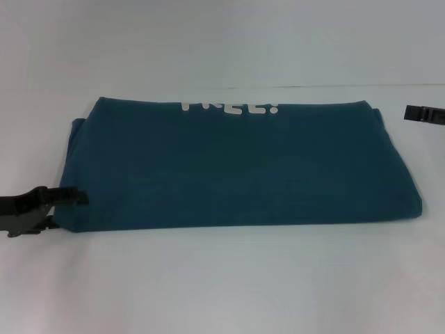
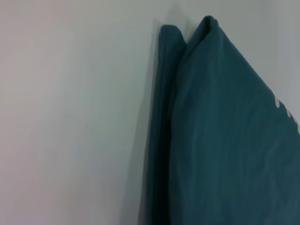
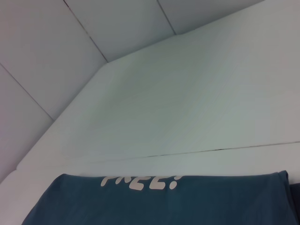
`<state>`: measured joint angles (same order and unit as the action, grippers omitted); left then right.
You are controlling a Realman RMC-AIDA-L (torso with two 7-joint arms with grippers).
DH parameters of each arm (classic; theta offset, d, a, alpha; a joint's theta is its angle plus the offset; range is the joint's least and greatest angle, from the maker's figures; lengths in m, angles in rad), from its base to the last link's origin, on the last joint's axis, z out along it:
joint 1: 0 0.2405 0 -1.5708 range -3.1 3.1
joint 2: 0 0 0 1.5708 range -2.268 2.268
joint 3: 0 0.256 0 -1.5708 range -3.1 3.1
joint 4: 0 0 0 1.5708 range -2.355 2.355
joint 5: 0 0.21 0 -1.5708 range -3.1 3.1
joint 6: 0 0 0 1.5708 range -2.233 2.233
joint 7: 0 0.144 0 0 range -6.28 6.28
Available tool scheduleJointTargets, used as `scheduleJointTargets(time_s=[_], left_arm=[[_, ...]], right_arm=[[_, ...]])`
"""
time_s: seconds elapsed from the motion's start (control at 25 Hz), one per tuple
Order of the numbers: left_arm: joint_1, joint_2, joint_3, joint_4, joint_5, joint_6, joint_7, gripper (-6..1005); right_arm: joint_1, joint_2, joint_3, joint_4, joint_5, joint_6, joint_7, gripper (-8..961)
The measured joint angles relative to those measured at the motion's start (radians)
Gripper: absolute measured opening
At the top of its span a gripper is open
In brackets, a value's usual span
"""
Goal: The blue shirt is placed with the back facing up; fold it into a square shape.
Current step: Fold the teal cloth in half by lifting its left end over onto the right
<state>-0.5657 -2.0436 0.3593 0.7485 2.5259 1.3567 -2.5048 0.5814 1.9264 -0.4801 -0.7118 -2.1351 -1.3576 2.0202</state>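
While my left gripper (image 1: 69, 198) sits at the near-left corner of the one blue shirt (image 1: 236, 167), its black fingers (image 1: 75, 197) are open at the fabric edge; my right gripper (image 1: 425, 115) hangs off the far-right corner, apart from the cloth, and I cannot tell its opening. The shirt lies folded into one wide band on the white table (image 1: 222, 278); one line of white lettering (image 1: 229, 107) shows half-cut at its far fold; my left wrist view shows two layers at the corner.

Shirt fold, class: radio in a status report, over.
Left gripper at the shirt's left edge. Right gripper off the cloth, far right. Shirt folded into a wide band, lettering at far edge. Nothing in the way.
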Motion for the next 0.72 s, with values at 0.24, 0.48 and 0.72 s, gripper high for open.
scheduleJointTargets(time_s=[0.24, 0.48, 0.72], left_arm=[[-0.001, -0.001, 0.025, 0.003, -0.004, -0.009, 0.002, 787], [-0.005, -0.001, 0.055, 0.004, 0.003, -0.03, -0.003, 571], [-0.01, -0.001, 0.064, 0.0, 0.01, -0.044, -0.003, 404]], right_arm=[[0.0, 0.0, 0.0, 0.0, 0.0, 0.0, 0.0, 918], [0.0, 0.0, 0.0, 0.0, 0.001, -0.001, 0.0, 916], [0.0, 0.0, 0.0, 0.0, 0.001, -0.003, 0.0, 915]])
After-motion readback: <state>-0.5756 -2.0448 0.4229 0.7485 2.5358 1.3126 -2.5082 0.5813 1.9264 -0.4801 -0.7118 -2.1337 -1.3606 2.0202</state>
